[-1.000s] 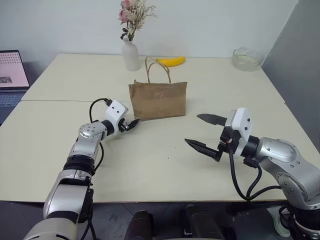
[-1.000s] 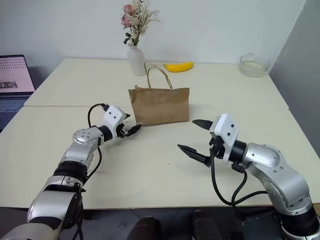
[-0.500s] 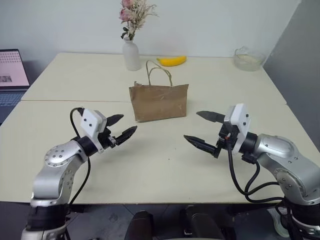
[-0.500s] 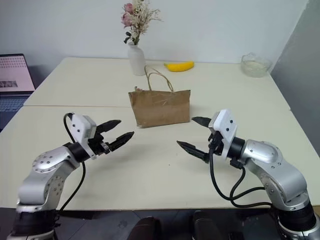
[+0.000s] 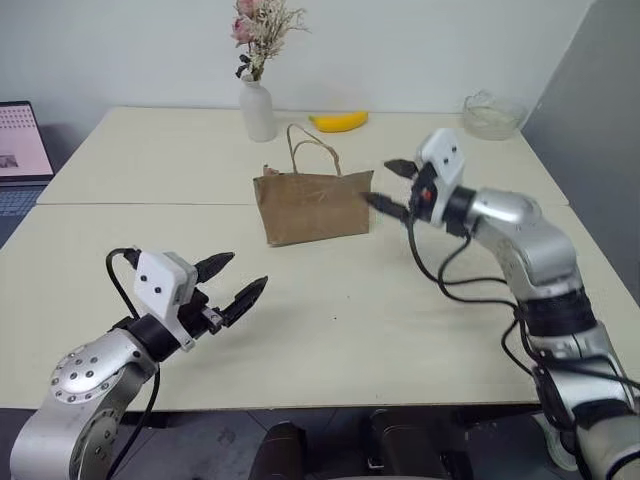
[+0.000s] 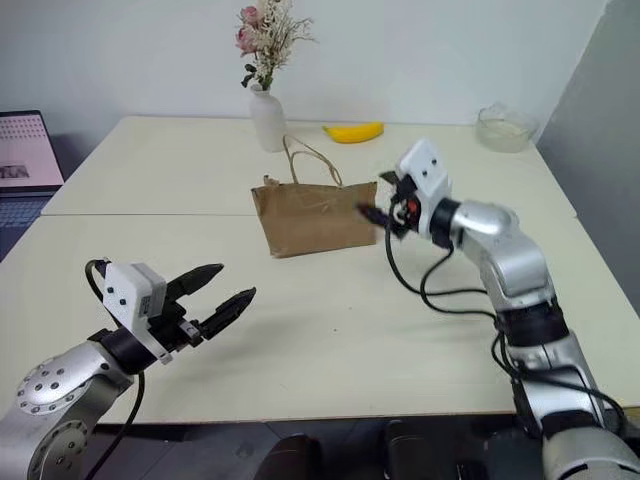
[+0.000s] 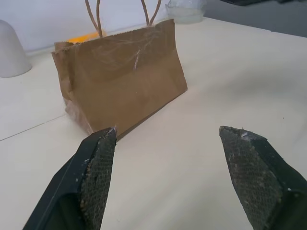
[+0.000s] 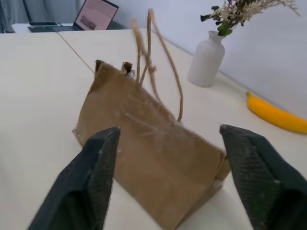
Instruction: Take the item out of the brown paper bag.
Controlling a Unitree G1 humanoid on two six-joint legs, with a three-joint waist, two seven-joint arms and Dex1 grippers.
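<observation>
At the desk's far left edge, part of an open laptop (image 5: 17,140) with a lit screen. Nearer the front left, the left gripper (image 5: 228,283) held well above the cream desk (image 5: 330,330), black fingers (image 7: 98,167) spread wide with nothing between them, pointing toward the bag and well short of it. Toward the far edge, left of centre, a white vase (image 5: 256,108) with dried pink and cream flowers. In the middle of the desk, the brown paper bag (image 5: 313,205): upright, crinkled kraft paper, wider than tall, creases catching light across its front face, top edge slightly uneven with a small folded flap at its left corner, two thin tan loop handles (image 5: 312,150) rising from the mouth and leaning a little. Mouth narrow, so the inside cannot be seen, and the item cannot be made out. Behind the bag near the far edge, a curved yellow banana (image 5: 339,121) lying on its side. Just right of the bag's upper right corner, the right gripper (image 5: 392,185) raised level with the bag's top, fingers (image 8: 98,163) parted widely, empty, framing the bag's right end in the right wrist view; touching or just apart from the paper cannot be told. At the far right corner, a clear glass bowl (image 5: 489,117).
</observation>
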